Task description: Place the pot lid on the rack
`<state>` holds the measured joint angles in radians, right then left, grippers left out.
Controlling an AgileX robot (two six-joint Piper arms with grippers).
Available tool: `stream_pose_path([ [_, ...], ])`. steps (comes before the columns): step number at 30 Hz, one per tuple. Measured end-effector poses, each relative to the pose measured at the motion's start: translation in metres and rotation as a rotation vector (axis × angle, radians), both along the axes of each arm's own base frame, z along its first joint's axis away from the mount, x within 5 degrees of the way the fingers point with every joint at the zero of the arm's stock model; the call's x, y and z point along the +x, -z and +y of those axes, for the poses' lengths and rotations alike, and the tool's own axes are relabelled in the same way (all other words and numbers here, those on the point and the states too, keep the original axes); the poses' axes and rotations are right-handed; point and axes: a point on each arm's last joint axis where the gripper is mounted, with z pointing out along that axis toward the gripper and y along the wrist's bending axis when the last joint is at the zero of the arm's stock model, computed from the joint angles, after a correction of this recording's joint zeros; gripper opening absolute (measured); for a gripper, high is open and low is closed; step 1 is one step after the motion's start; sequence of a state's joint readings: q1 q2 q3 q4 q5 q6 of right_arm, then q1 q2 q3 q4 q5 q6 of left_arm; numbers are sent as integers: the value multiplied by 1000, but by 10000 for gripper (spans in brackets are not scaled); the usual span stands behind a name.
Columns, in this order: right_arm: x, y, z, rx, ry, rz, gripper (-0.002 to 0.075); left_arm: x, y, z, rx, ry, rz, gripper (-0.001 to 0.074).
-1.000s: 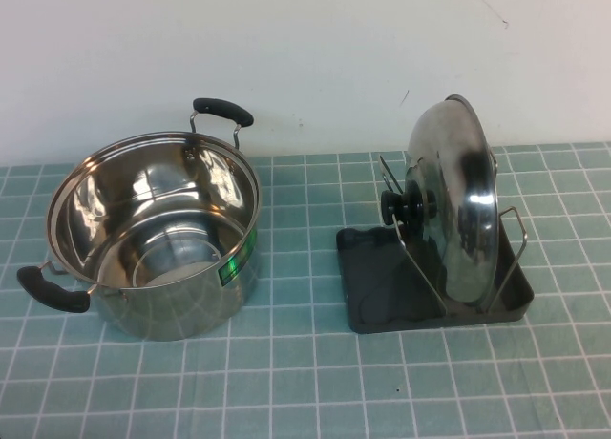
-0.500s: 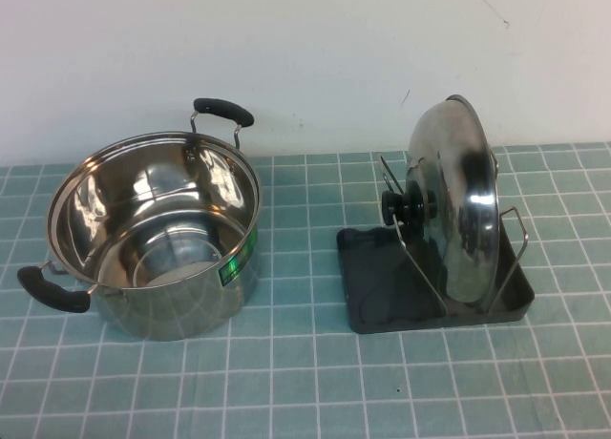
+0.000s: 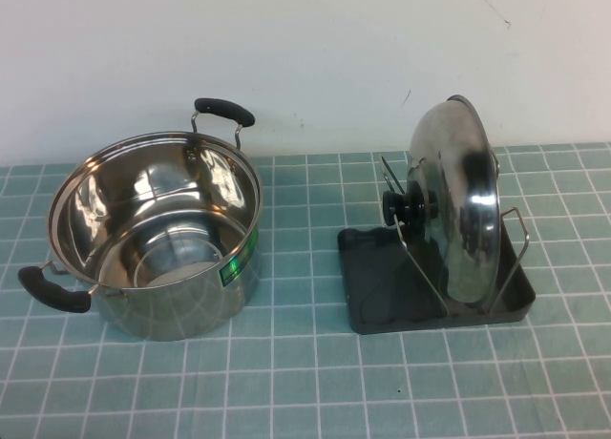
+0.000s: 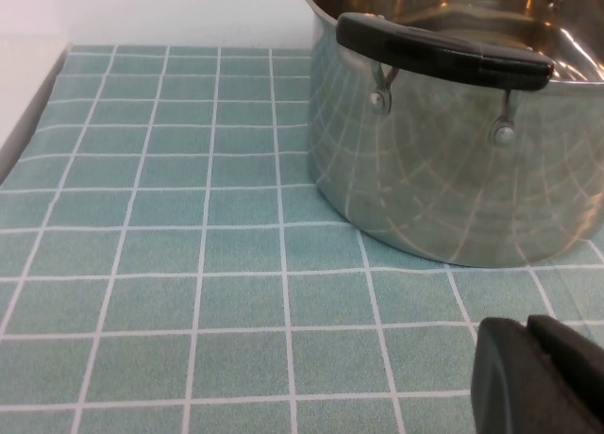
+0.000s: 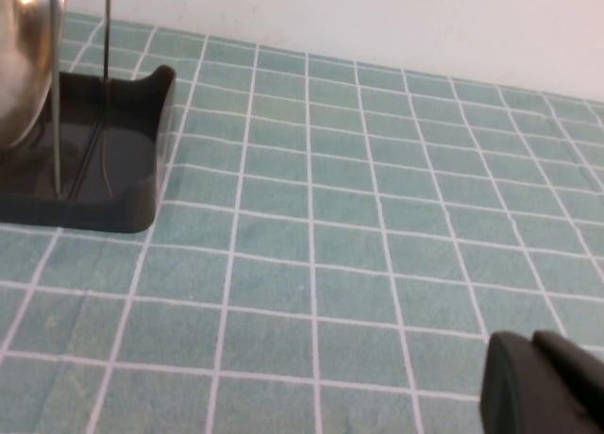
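The shiny domed pot lid (image 3: 460, 205) stands on its edge in the dark grey rack (image 3: 382, 291), held between the wire loops, its black knob (image 3: 403, 206) facing the pot. In the right wrist view a sliver of the lid (image 5: 24, 57) and the rack's corner (image 5: 123, 198) show. My right gripper (image 5: 531, 344) is shut and empty, low over the cloth, well away from the rack. My left gripper (image 4: 527, 328) is shut and empty, low over the cloth beside the pot (image 4: 453, 170). Neither gripper shows in the high view.
The open steel pot (image 3: 153, 239) with two black handles and a green label stands on the left of the teal checked cloth (image 3: 305, 382). A white wall runs along the back. The cloth's edge (image 4: 28, 123) shows in the left wrist view.
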<state>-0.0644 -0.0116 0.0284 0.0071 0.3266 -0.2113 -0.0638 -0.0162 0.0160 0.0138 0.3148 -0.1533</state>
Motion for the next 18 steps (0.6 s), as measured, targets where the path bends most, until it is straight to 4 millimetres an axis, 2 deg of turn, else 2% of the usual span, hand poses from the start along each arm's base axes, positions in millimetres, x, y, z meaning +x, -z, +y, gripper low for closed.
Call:
stream_pose_path([
  [18,-1,1,0,25,11,16,-1,0,0,0,2,1,0,-2],
])
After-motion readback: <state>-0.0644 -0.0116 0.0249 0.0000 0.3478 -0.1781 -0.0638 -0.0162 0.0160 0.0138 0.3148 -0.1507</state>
